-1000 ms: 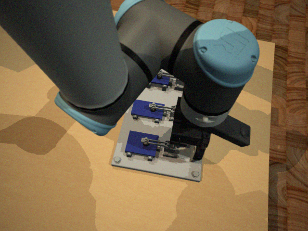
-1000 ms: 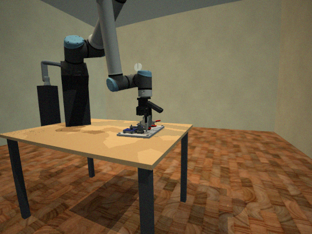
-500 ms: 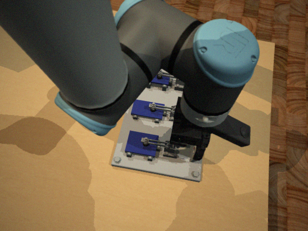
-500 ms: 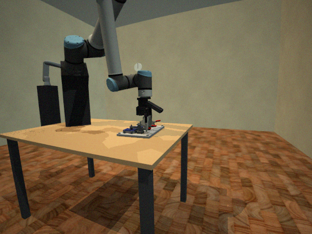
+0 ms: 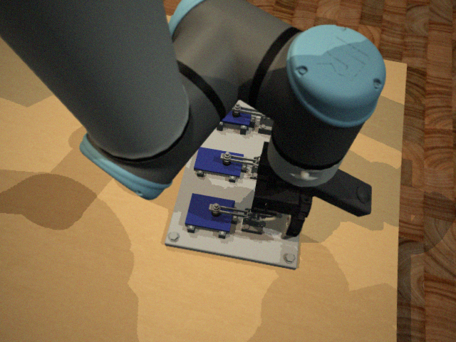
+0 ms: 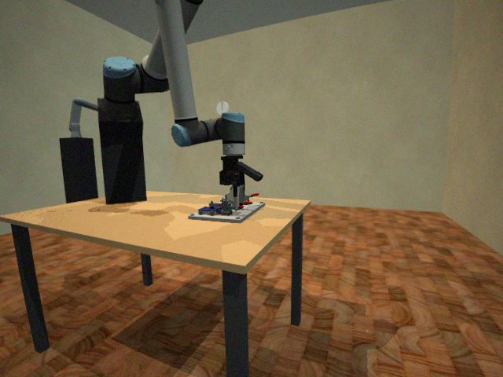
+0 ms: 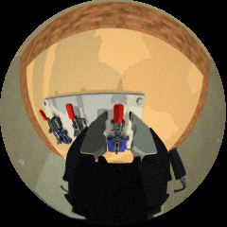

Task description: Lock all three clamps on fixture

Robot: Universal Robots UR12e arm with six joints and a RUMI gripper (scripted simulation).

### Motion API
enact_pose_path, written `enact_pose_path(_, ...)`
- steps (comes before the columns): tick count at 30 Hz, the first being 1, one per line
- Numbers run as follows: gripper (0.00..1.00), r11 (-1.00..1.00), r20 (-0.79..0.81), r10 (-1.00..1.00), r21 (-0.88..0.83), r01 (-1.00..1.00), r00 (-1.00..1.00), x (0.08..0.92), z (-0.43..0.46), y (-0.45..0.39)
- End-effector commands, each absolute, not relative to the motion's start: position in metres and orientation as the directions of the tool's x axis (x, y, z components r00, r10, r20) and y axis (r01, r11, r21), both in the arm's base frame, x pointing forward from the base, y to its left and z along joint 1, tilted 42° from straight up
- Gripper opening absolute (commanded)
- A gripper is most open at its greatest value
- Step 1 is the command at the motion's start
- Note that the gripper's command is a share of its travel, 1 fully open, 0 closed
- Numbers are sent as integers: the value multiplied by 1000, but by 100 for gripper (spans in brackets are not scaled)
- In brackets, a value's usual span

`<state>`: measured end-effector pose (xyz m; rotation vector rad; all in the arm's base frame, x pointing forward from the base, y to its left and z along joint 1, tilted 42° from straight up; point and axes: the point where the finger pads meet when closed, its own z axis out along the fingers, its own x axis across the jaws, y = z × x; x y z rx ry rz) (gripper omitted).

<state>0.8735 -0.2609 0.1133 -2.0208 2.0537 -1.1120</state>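
Note:
A grey fixture plate point(image 5: 206, 246) point(image 6: 211, 217) point(image 7: 95, 101) lies on the table and carries three clamps, each with a blue part. The near clamp's bar point(image 5: 229, 209) lies over its blue part point(image 5: 200, 215), and so do the middle bar point(image 5: 239, 161) and the far bar point(image 5: 237, 110). My gripper point(image 5: 279, 221) point(image 6: 235, 195) point(image 7: 118, 112) stands straight down over the near clamp. Its fingers are a little apart, one on each side of the near red handle point(image 7: 117, 112), with gaps showing. The other two red handles point(image 7: 69, 111) point(image 7: 43, 114) lie to the left in the wrist view. I cannot tell which clamps are locked.
The wooden table point(image 5: 92, 276) point(image 6: 122, 227) ends close behind the fixture on the right. My arm's elbow and wrist hang over the plate and hide its right side in the top view. The robot's dark base point(image 6: 122, 162) stands at the table's far left.

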Motion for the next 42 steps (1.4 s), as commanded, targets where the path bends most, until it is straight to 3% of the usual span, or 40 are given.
enact_pose_path(1, 28, -115, 436, -889, -514, -850, -143, 870, 119, -258)
enact_pose_path(42, 28, -115, 436, -889, -514, -850, -143, 850, 149, -240)
